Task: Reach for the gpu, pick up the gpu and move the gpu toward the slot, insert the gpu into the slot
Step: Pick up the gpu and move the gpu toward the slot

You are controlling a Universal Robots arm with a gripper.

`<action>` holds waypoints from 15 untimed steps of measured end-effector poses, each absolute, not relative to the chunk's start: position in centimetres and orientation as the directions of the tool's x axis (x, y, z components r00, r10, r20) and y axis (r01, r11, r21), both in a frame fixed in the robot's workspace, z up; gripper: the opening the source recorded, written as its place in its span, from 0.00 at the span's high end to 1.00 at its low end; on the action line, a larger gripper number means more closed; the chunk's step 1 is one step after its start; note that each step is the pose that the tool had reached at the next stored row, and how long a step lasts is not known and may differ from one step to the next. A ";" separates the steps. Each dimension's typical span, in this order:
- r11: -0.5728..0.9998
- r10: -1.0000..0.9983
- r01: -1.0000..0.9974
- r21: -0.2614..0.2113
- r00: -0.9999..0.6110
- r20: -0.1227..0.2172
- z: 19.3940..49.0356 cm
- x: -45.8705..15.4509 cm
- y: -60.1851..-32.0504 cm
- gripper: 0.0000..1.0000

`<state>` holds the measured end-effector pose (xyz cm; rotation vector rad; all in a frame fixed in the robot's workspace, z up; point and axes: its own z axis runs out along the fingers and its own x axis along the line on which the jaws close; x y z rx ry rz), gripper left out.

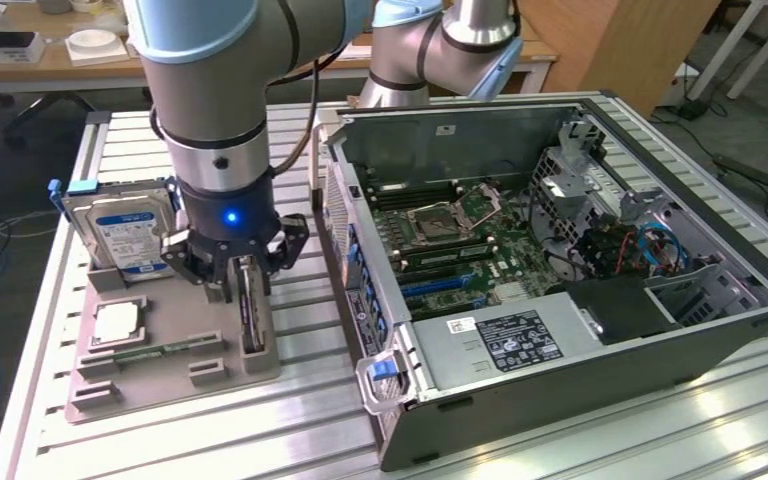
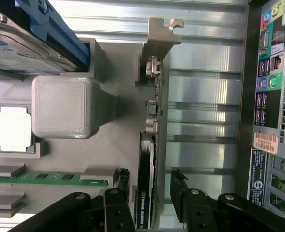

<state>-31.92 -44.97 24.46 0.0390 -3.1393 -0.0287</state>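
Your gripper (image 1: 248, 288) hangs part open at the exterior view's lower left, over the gpu (image 1: 253, 325) standing on edge in the grey holder (image 1: 157, 375). The wrist view adds that its fingers (image 2: 124, 180) straddle the gpu with gaps on both sides, gripping nothing. The slot (image 1: 427, 290) sits mid-frame in the exterior view.

Black gpu (image 2: 145, 193), green motherboard (image 1: 511, 262)

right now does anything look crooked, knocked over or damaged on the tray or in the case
Nothing stands out. The card stands on edge in the grey tray, between the fingers of the open gripper; the hard drive and chip sit in their holders.
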 end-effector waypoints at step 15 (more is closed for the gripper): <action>1.000 -0.025 -0.025 0.018 -1.000 0.006 23.4 -31.9 -44.0 0.53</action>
